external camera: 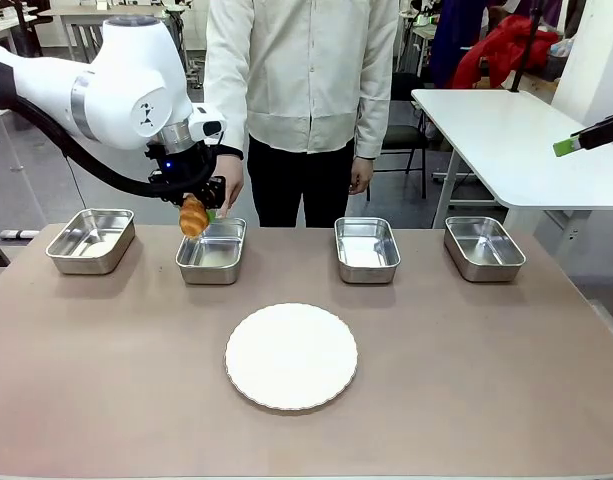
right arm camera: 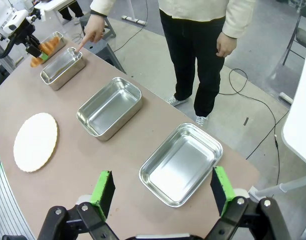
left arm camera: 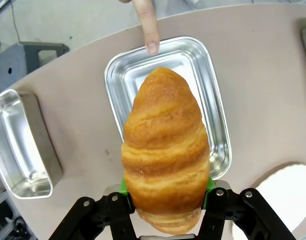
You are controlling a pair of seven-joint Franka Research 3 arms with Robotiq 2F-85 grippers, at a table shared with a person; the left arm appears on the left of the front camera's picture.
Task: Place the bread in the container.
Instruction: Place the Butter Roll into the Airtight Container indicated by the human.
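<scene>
My left gripper (external camera: 196, 205) is shut on the bread (external camera: 193, 216), a golden-brown croissant held a little above the near-left edge of the container (external camera: 212, 258), the second steel pan from the left. In the left wrist view the bread (left arm camera: 165, 145) stands between the green pads of the left gripper (left arm camera: 165, 195), with the container (left arm camera: 215, 105) beneath it. A person's finger (left arm camera: 151, 30) points at the pan's far rim. My right gripper (right arm camera: 162, 192) is open and holds nothing, raised off to the right (external camera: 576, 142). From there the bread (right arm camera: 45, 49) and container (right arm camera: 63, 67) show far off.
Other steel pans stand in the same row: one at the left (external camera: 91, 240) and two to the right (external camera: 366, 250) (external camera: 483, 247). A round white plate (external camera: 291, 356) lies nearer the front. The person stands at the far edge, one hand (external camera: 229, 185) over the container.
</scene>
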